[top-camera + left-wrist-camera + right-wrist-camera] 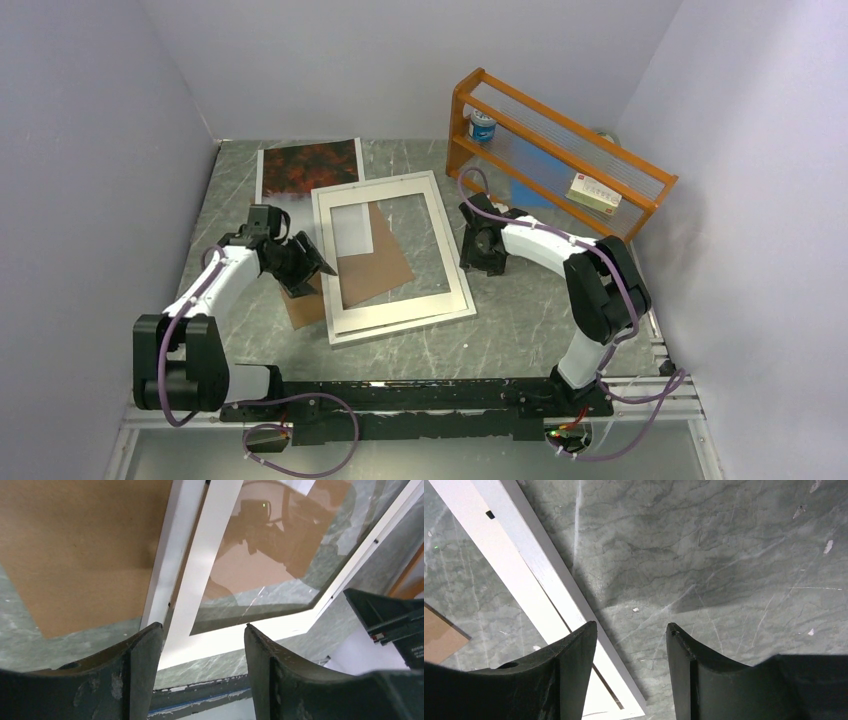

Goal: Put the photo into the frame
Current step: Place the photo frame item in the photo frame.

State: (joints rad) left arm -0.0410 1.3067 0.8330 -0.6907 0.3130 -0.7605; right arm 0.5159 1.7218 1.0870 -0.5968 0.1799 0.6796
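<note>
One photo (308, 168), one frame (400, 312), one brown board (305, 308) on the table (520, 330); left jaws gape empty at the frame's edge, right jaws gape empty just beside it.

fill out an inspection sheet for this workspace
surface: grey-green marbled table, scratched
job's things: photo flat at back left, its near end under the frame; frame lies flat mid-table, photo not in it
clutter: brown backing board under the frame, sticking out at its left; orange rack back right holding a can and a box
grippers: left gripper over the frame's left border, jaws open; right gripper by its right edge, jaws open
cables: purple cables along both arms, looped by the bases
surroundings: plain pale walls on three sides
</note>
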